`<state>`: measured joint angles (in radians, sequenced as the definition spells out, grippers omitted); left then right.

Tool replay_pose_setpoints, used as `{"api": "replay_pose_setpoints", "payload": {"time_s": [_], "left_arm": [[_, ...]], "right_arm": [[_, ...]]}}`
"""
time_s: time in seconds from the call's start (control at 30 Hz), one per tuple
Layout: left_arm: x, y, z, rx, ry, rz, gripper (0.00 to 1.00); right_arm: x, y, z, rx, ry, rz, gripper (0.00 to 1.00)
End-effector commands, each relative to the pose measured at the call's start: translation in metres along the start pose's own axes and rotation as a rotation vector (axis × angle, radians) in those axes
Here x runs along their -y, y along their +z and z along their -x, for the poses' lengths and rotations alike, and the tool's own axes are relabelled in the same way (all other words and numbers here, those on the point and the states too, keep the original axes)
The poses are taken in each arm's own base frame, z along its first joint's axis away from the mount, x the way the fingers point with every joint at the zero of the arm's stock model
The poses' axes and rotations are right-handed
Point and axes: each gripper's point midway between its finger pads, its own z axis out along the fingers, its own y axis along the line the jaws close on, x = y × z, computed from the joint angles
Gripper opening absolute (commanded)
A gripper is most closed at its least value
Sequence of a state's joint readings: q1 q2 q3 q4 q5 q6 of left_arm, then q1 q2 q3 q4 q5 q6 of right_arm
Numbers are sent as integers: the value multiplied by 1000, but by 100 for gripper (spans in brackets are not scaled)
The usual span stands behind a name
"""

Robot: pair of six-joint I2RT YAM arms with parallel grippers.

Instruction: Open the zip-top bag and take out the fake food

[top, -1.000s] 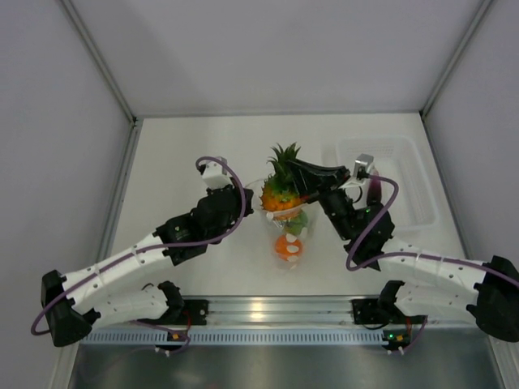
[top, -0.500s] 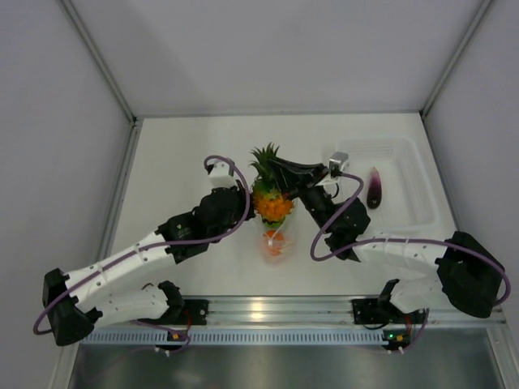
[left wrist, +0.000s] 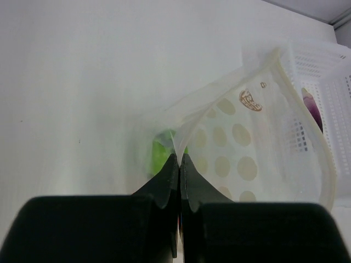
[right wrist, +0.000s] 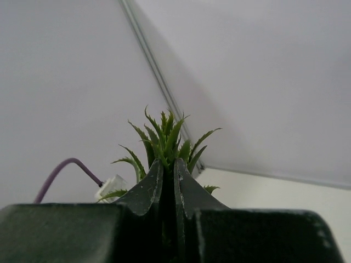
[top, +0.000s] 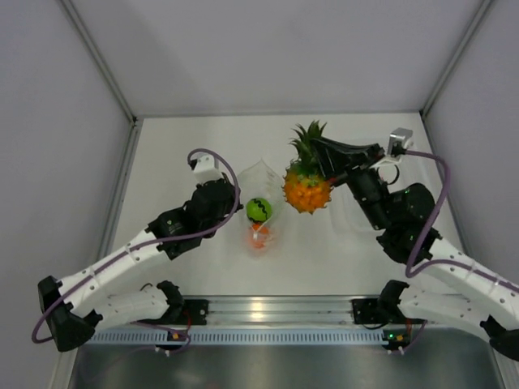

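Pinches rim of zip-top bag (left wrist: 236, 137) w/ L claw (left wrist: 180, 164): tips pressed together on the plastic edge, no gap btwn them. Leaves bag mouth gaping, dotted wall curving off to the R in L wrist view. Lies mid worktop (top: 178, 154), btwn the two arms, per top view. Contains green ball (top: 259, 209) and small orange (top: 259, 235), ball farther from arm bases, orange nearer; can't tell if touching.

Clamps pineapple (top: 307, 190) by its green leaves w/ R claw (top: 320, 164), tips pressed together on the crown. Hangs fruit body below claw, R of bag, apart from it. Shows only leaves poking past tips in R wrist view, wall behind; fruit body hidden there.

Blocks most of top view's R side w/ R arm, so tray hard to make out there. Appears clearly in L wrist view: white perforated tray (left wrist: 329, 60) just beyond bag mouth, eggplant (left wrist: 311, 107) lying inside. Loops purple cable (top: 212, 154) over L wrist, another over R.
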<state>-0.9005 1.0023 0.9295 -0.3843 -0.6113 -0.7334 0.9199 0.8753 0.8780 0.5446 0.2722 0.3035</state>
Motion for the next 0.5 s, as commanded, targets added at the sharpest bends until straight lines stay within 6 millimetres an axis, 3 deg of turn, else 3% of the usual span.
{"api": "replay_pose_setpoints", "payload": {"time_s": [0.0, 0.13, 0.17, 0.23, 0.27, 0.3, 0.33, 0.47], "left_arm": [[1, -8, 33, 33, -6, 14, 0], [-3, 1, 45, -21, 28, 8, 0], [-5, 3, 56, -11, 31, 18, 0], [-7, 7, 54, -60, 60, 18, 0], [-12, 15, 58, -73, 56, 32, 0], [-7, 18, 52, -123, 59, -13, 0], [-15, 23, 53, -139, 54, 7, 0], [-24, 34, 42, -209, 49, 8, 0]], "right_arm": [[39, -21, -4, -220, -137, -187, 0], [96, -45, -16, -409, -226, -368, 0], [124, -52, -14, -425, -245, -439, 0], [163, -65, -15, -443, -269, -568, 0], [198, -78, -7, -425, -311, -706, 0], [214, -84, -7, -437, -338, -753, 0], [235, -90, -18, -481, -344, -804, 0], [313, -124, -15, -516, -381, -1073, 0]]}}
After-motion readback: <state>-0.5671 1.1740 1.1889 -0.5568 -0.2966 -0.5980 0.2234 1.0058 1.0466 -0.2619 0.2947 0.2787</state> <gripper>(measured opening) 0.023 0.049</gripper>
